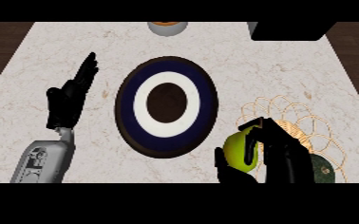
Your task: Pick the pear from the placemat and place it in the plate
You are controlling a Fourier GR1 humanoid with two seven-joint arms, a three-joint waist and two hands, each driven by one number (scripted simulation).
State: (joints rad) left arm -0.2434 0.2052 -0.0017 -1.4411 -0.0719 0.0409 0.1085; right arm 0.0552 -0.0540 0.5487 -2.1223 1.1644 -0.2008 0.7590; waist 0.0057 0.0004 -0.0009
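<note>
A pale marble desk [280,61] carries a round plate [167,107] ringed in dark blue and white at its middle. Right of the plate, the right hand [277,159] curls its fingers [270,133] around the yellow-green pear [242,153], over the woven placemat's [308,123] near edge. Left of the plate, the left hand [69,99] rests with fingers straight and spread.
</note>
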